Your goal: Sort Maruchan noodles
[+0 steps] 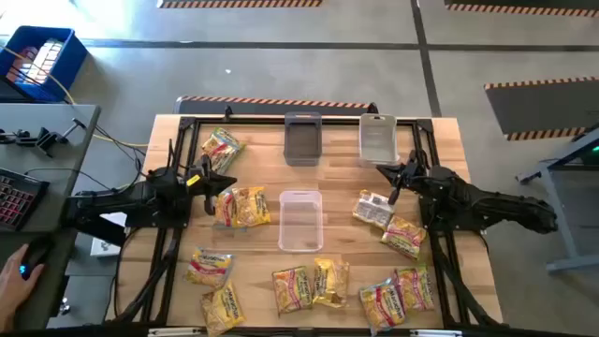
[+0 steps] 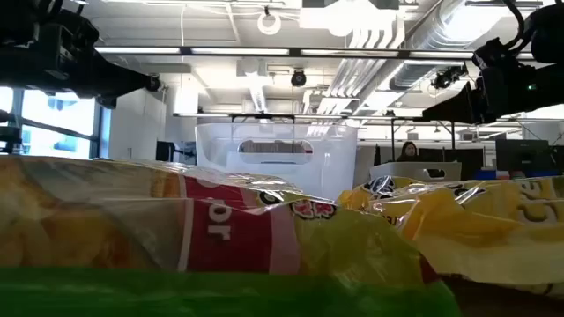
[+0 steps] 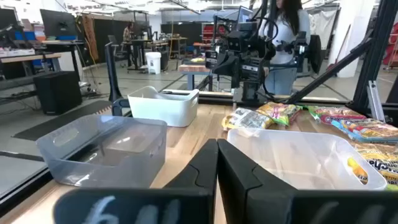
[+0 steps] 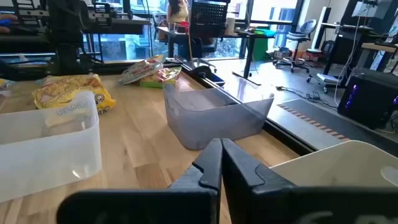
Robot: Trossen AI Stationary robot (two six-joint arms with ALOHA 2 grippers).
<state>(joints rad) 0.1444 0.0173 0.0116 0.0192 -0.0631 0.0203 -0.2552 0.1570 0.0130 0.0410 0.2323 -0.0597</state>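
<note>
We saw the noodle packets (image 1: 243, 207) scattered loose around three empty bins (image 1: 300, 220). Our left gripper (image 1: 208, 181) and right gripper (image 1: 395, 178) hovered closed, holding nothing. Sorting seemed unstarted; next, opening over a packet.

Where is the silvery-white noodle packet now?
High view: the silvery packet lies on the table's right side, beside the right gripper, with a yellow packet just below it.

Left gripper (image 1: 208, 180) and right gripper (image 1: 393, 183), jaws shut, empty, raised.
</note>
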